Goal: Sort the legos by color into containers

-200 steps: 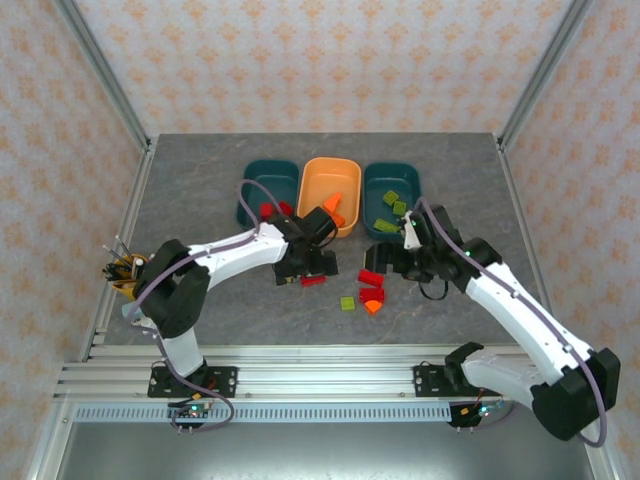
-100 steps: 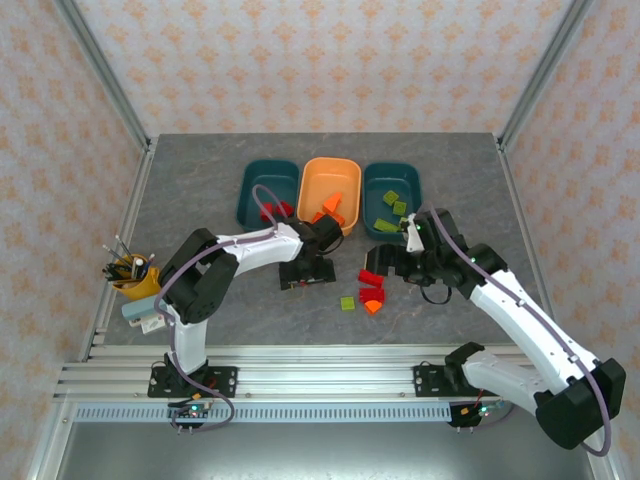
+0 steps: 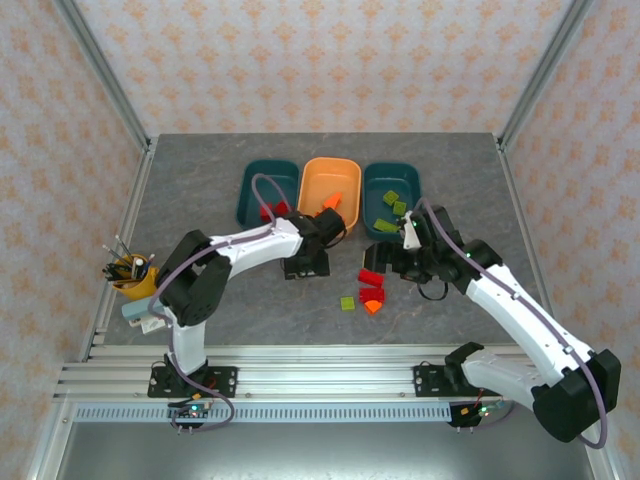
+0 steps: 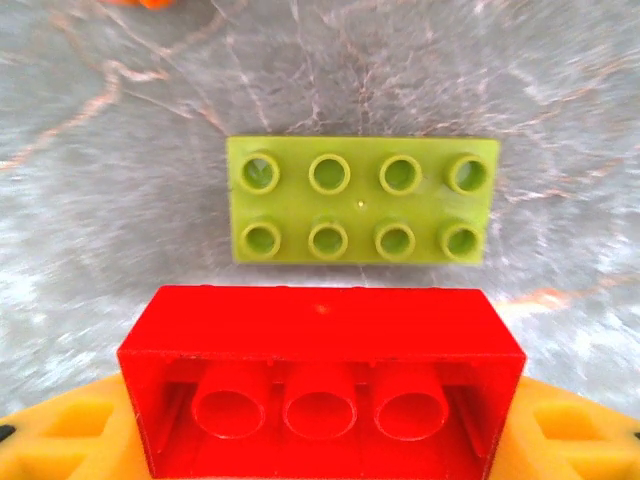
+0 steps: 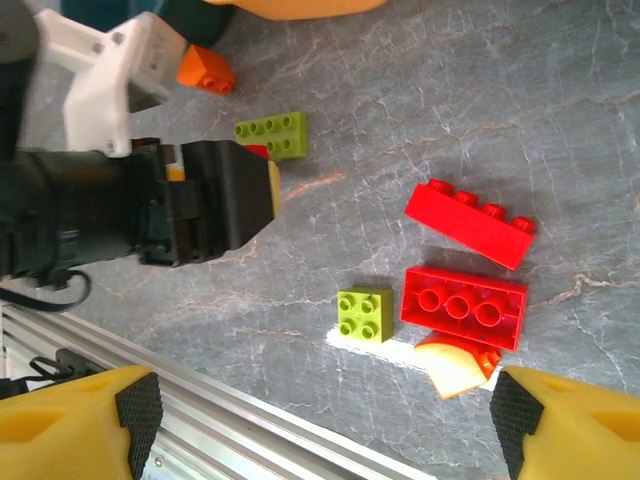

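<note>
My left gripper (image 4: 320, 452) is shut on a red brick (image 4: 322, 380), held underside toward the camera just above the table. Under it lies a yellow-green eight-stud brick (image 4: 362, 213) (image 5: 271, 135). In the top view that gripper (image 3: 305, 265) sits in front of the orange tray (image 3: 312, 180). My right gripper (image 5: 325, 428) (image 3: 385, 262) hangs open over a loose cluster: two red bricks (image 5: 470, 222) (image 5: 463, 307), a small green brick (image 5: 364, 314) and an orange wedge (image 5: 452, 367). The left teal tray (image 3: 258, 178) holds red bricks, the right teal tray (image 3: 410, 183) green ones.
An orange wedge (image 5: 205, 72) lies on the table near the trays. A yellow cup of pens (image 3: 128, 270) stands at the left edge. The aluminium rail (image 3: 330, 380) runs along the front, and frame posts rise at the back corners.
My left gripper has come down a little and closed on the red brick. The right arm has barely moved.
</note>
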You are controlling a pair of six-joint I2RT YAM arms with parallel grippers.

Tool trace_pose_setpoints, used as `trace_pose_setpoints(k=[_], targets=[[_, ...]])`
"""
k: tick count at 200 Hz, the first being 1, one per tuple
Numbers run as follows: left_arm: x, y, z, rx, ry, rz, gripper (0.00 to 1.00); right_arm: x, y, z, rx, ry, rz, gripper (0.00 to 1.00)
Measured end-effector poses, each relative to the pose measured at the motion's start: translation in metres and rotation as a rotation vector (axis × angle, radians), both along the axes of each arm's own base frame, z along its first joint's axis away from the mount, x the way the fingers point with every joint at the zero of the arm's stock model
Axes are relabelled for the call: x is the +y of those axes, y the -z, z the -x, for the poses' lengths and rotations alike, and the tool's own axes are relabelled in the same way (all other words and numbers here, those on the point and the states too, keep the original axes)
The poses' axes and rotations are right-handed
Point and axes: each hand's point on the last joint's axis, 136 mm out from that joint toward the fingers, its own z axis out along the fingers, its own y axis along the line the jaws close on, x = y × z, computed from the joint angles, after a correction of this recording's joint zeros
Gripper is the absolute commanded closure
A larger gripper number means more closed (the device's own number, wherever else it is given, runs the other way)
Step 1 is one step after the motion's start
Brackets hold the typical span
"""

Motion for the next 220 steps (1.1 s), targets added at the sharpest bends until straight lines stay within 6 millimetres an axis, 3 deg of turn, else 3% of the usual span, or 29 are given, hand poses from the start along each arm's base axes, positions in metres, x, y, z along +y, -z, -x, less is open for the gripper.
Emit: trace_pose_setpoints(k=[28,43,60,76,103,140,179,220], targets=[[0.007,-0.064,-0.017,-0.105,0.002,0.055,0.45,0.005,-0.015,-0.007,-0.042,0.002,-0.029,0.14],[0.022,-0.097,-0.035,-0.162,-0.022,0.079,0.45,0.009,-0.023,-0.015,-0.072,0.013,-0.059,0.14],[0.047,-0.120,-0.059,-0.206,-0.054,0.073,0.46,0.018,-0.032,-0.026,-0.098,0.022,-0.092,0.13],[0.070,-0.128,-0.078,-0.213,-0.078,0.047,0.46,0.031,-0.038,-0.041,-0.114,0.018,-0.114,0.14],[0.097,-0.117,-0.104,-0.174,-0.095,-0.003,0.47,0.059,-0.043,-0.072,-0.114,0.000,-0.127,0.14],[0.116,-0.071,-0.134,-0.061,-0.082,-0.068,0.48,0.082,-0.038,-0.102,-0.093,-0.017,-0.125,0.14],[0.118,-0.027,-0.142,0.042,-0.041,-0.113,0.48,0.093,-0.029,-0.112,-0.066,-0.042,-0.123,0.15],[0.120,-0.010,-0.150,0.080,-0.034,-0.127,0.49,0.097,-0.018,-0.113,-0.034,-0.052,-0.121,0.15]])
